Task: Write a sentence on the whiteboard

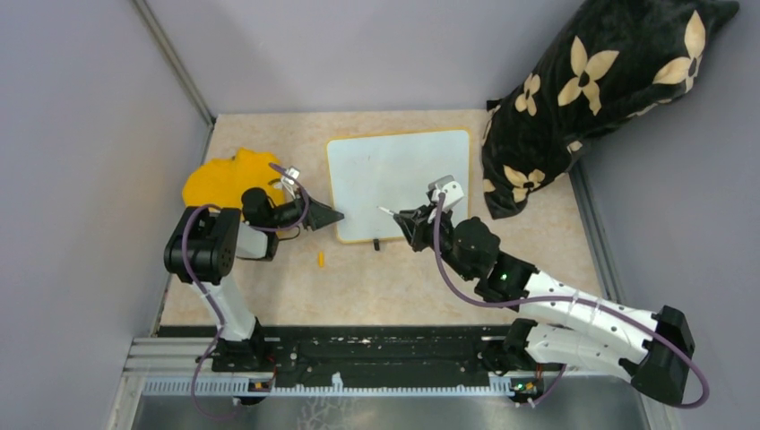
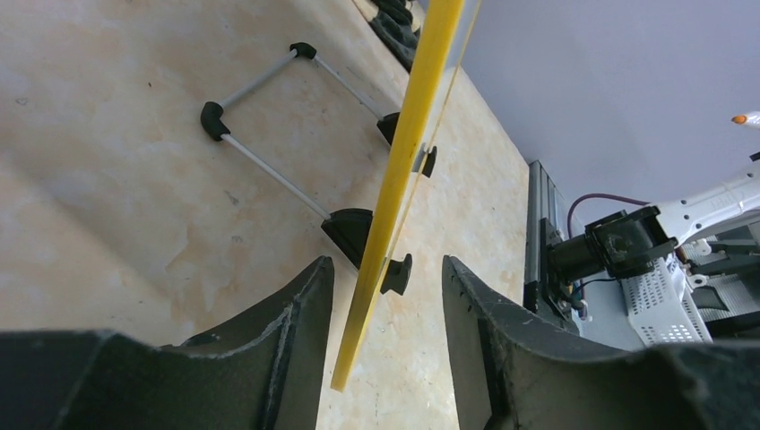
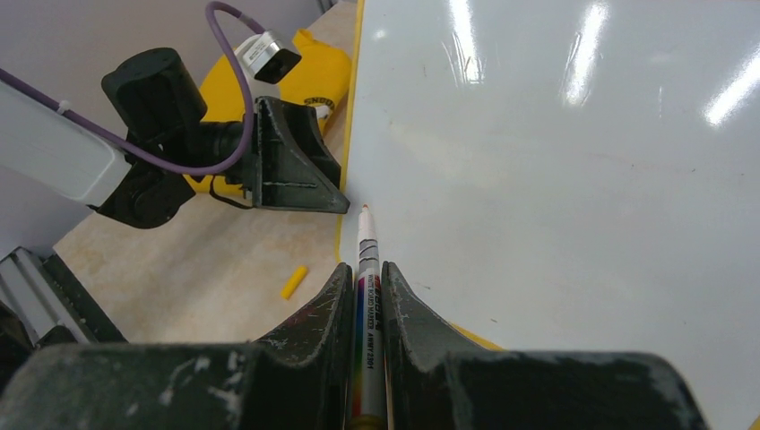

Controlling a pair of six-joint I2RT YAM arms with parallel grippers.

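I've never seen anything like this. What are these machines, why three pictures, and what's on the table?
These are two robot arms bolted at the near edge of the table. One picture looks down from above; the other two come from a camera on each wrist. On the table lie a whiteboard, blank, a yellow cloth, a small yellow piece and a flowered black cushion. The right gripper is shut on a marker, tip well clear of the board. The left gripper has its open jaws astride the board's left edge.
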